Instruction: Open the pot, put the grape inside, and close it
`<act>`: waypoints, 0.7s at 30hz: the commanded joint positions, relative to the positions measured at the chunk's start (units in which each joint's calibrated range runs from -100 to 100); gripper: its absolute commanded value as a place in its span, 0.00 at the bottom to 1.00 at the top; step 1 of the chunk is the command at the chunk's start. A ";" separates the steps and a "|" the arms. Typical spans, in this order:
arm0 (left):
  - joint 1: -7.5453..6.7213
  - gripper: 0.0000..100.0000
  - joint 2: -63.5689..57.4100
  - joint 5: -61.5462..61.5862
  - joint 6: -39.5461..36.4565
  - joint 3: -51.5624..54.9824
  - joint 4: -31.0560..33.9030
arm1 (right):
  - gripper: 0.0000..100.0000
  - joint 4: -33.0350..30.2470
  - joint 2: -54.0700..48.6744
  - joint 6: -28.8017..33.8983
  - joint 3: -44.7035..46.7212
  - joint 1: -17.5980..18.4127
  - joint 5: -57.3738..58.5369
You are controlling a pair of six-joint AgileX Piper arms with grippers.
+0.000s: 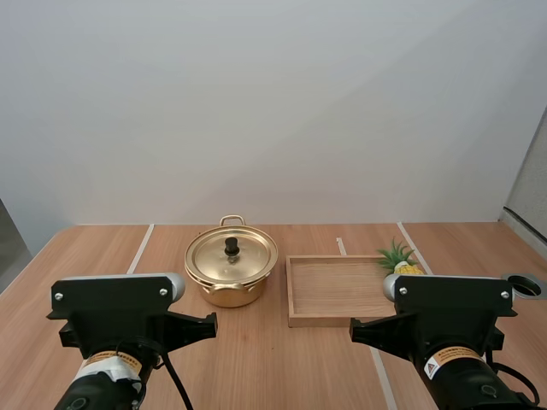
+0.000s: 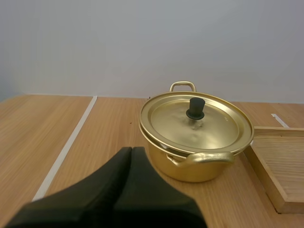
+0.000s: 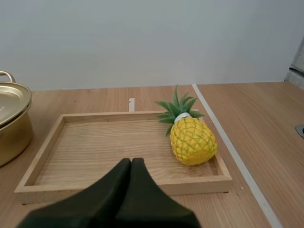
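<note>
A golden pot (image 1: 229, 290) stands at the table's middle with its lid (image 1: 232, 256) on; the lid has a black knob (image 1: 232, 246). To its right lies a wooden tray (image 1: 291, 295), and a small yellow pineapple (image 1: 402, 263) with green leaves lies in the tray's far right corner. No grapes are seen. My left gripper (image 2: 132, 150) is shut on nothing, a short way in front of the pot (image 2: 190, 166) and left of its knob (image 2: 195, 108). My right gripper (image 3: 131, 161) is shut on nothing, at the tray's (image 3: 104, 152) near rim, left of the pineapple (image 3: 192, 141).
White tape lines (image 1: 139, 248) run across the wooden table. A round dark opening (image 1: 523, 286) sits in the table at the far right. Both arms (image 1: 128, 333) stand near the front edge.
</note>
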 commanded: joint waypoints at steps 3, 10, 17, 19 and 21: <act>-0.20 0.00 -0.29 -1.11 -0.23 0.00 0.00 | 0.00 -0.14 -0.42 -0.44 0.00 -0.14 0.21; -0.20 0.00 -0.29 -1.54 -0.23 0.00 0.00 | 0.00 -0.14 -0.42 -0.44 0.00 -0.14 0.21; -0.20 0.00 -0.29 -1.54 -0.23 0.00 0.00 | 0.00 -0.14 -0.42 -0.44 0.00 -0.14 0.21; -0.20 0.00 -0.29 -1.54 -0.23 0.00 0.00 | 0.00 -0.14 -0.42 -0.44 0.00 -0.14 0.21; -0.20 0.00 -0.29 -1.54 -0.23 0.00 0.00 | 0.00 -0.14 -0.42 -0.44 0.00 -0.14 0.21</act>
